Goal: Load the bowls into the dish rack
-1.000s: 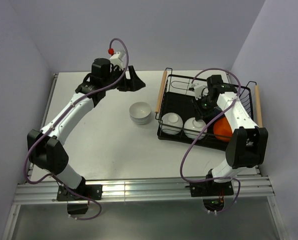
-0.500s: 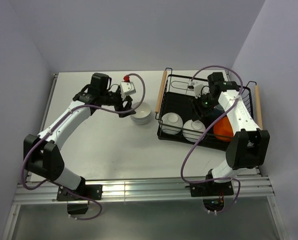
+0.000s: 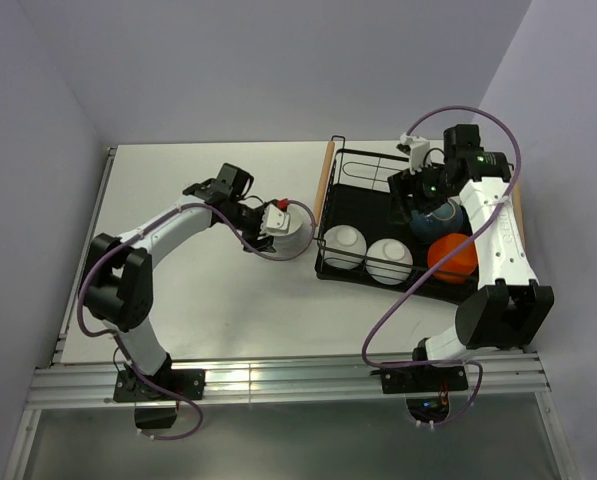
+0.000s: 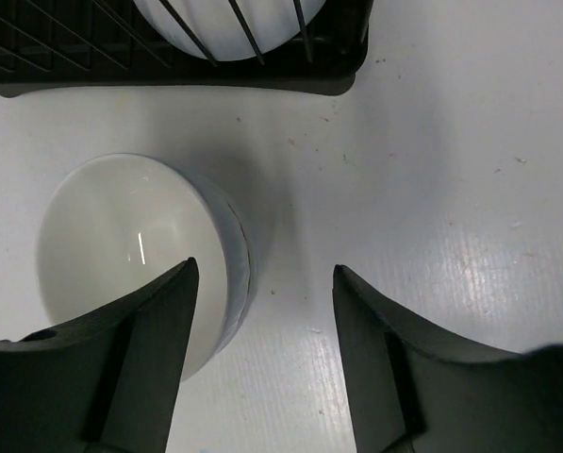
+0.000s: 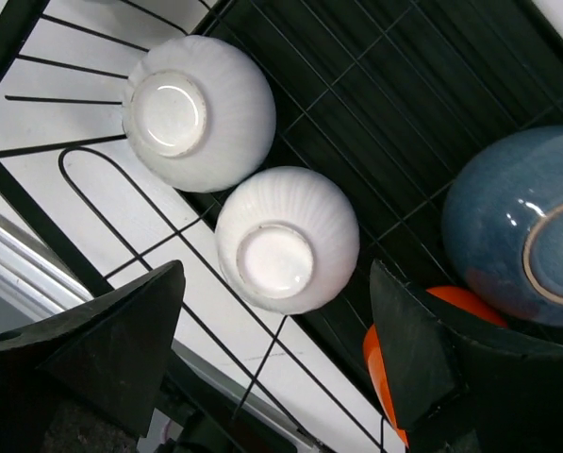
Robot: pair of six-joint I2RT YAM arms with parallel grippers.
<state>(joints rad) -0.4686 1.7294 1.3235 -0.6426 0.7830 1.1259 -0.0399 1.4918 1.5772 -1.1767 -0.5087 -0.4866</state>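
While inside the dish rack (image 3: 363,195), two white bowls (image 3: 345,245), blue bowl (image 3: 440,216), orange bowl (image 3: 452,257)

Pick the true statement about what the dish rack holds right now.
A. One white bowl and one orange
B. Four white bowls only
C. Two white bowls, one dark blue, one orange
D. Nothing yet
C: the dish rack holds a white bowl and a second white bowl, both upside down, plus the dark blue bowl and the orange bowl.
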